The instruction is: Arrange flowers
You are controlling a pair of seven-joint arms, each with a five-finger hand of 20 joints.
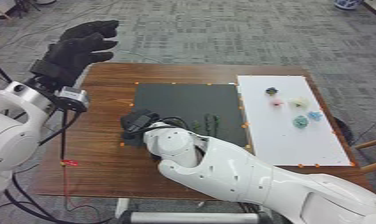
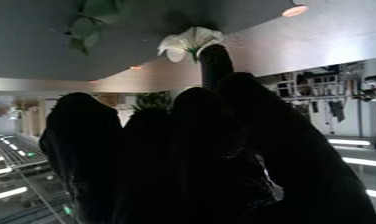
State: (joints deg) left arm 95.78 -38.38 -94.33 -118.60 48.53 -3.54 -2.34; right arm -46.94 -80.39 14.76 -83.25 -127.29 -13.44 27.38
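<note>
"Scanning the dark mat (image 1: pixel 180 100), which hand is nearer?"

"Your right hand (image 1: pixel 138 122), at its left edge; whether it grips, you can't tell. Your open left hand (image 1: pixel 73 51) is well apart. White flower (image 2: pixel 202 39): just beside your right."

1. Dark flower (image 1: pixel 271 91): on white board (image 1: pixel 269 137), far end.
2. Pink flower (image 1: pixel 276 102): just nearer.
3. Cream flower (image 1: pixel 298 102): right of pink.
4. Teal flower (image 1: pixel 301 121) and light-blue flower (image 1: pixel 314 115): same board, side by side.
5. Green sprigs (image 1: pixel 210 125): flat on dark mat (image 1: pixel 184 97).
6. White flower (image 2: pixel 191 42): petals spread, at right hand's (image 1: pixel 138 125) fingertip; grip unclear.
</note>
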